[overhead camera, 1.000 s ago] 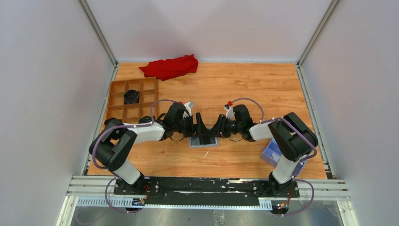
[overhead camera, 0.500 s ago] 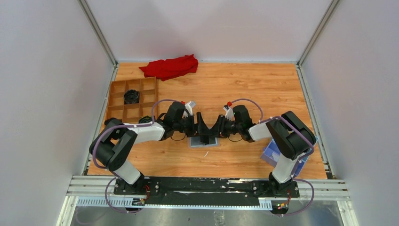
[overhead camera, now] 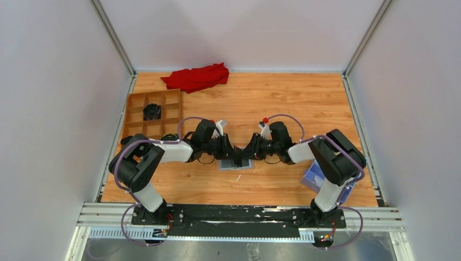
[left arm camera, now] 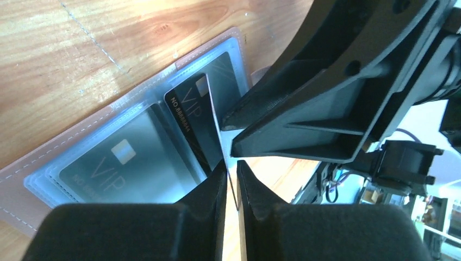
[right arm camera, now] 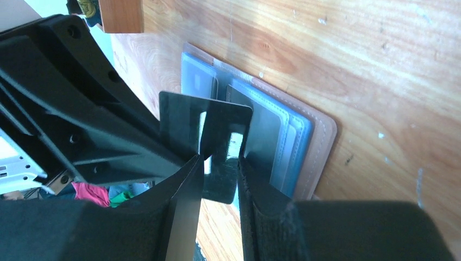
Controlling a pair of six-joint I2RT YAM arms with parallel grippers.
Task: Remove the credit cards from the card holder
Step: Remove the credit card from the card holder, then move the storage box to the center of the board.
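The card holder (overhead camera: pixel 237 165) lies open on the wood, tan-pink border (left arm camera: pixel 32 182) around clear blue-grey sleeves (right arm camera: pixel 296 136). One black credit card (left arm camera: pixel 190 106) stands tilted up out of its sleeve. My left gripper (left arm camera: pixel 232 169) is shut on that card's edge. Another VIP credit card (left arm camera: pixel 125 163) lies flat in a sleeve. My right gripper (right arm camera: pixel 220 163) faces the left one over the holder, jaws apart with wood showing between them. The raised card (right arm camera: pixel 206 122) stands just beyond its fingertips and lies along one finger (right arm camera: pixel 185 201).
A brown compartment tray (overhead camera: pixel 130 117) with black parts sits at the left. A red cloth (overhead camera: pixel 195 77) lies at the back. A blue box (overhead camera: pixel 314 176) sits by the right arm's base. Both arms (overhead camera: pixel 174 152) crowd the holder.
My left gripper's jaws went from wide open to closed on the black card's edge, and its elbow shifted a little. The right arm has not moved.
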